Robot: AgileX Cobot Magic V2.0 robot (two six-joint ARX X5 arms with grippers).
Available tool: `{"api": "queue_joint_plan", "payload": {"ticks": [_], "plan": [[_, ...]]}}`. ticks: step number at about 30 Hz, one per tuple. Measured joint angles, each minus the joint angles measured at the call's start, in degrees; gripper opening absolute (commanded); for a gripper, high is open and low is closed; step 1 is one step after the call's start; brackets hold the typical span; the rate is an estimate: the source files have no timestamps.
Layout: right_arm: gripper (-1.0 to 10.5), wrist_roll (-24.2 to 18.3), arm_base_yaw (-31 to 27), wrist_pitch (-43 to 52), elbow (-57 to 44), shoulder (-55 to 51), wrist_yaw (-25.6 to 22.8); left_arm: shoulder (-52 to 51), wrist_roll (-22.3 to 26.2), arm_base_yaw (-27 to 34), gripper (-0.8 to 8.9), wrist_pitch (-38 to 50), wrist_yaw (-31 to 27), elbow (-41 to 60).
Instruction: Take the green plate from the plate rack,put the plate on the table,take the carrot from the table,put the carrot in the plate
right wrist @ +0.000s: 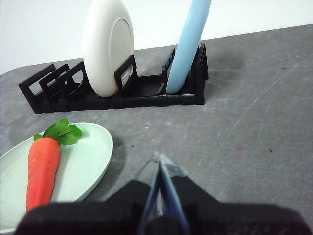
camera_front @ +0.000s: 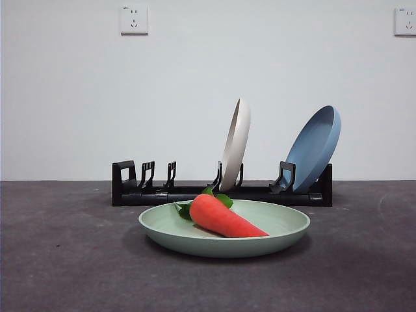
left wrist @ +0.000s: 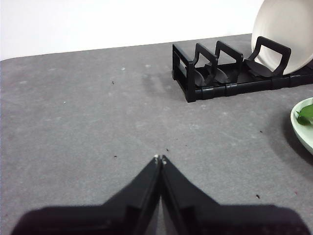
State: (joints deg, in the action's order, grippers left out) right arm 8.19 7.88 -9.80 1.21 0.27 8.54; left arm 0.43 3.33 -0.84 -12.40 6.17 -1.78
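The green plate (camera_front: 286, 229) lies flat on the table (camera_front: 58, 260) in front of the plate rack (camera_front: 195, 193). The carrot (camera_front: 224, 218) lies in the plate, its leaves toward the rack. The right wrist view shows the plate (right wrist: 83, 161) with the carrot (right wrist: 43, 169) in it. The left wrist view shows the plate's rim (left wrist: 299, 128) and the rack (left wrist: 225, 73). My left gripper (left wrist: 160, 159) is shut and empty over bare table, away from the plate. My right gripper (right wrist: 160, 157) is shut and empty beside the plate. Neither gripper shows in the front view.
A cream-white plate (camera_front: 236, 144) and a blue plate (camera_front: 315, 148) stand upright in the rack. The rack's left slots (camera_front: 146, 175) hold nothing. A white wall with two sockets (camera_front: 134, 19) stands behind the table.
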Motion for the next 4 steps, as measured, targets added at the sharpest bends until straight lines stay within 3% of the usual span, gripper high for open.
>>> {"api": "queue_joint_plan", "payload": {"ticks": [4], "plan": [[0.0, 0.00, 0.00, 0.02, 0.00, 0.00, 0.00, 0.00, 0.00, 0.00, -0.01, 0.00, -0.02, 0.00]]}}
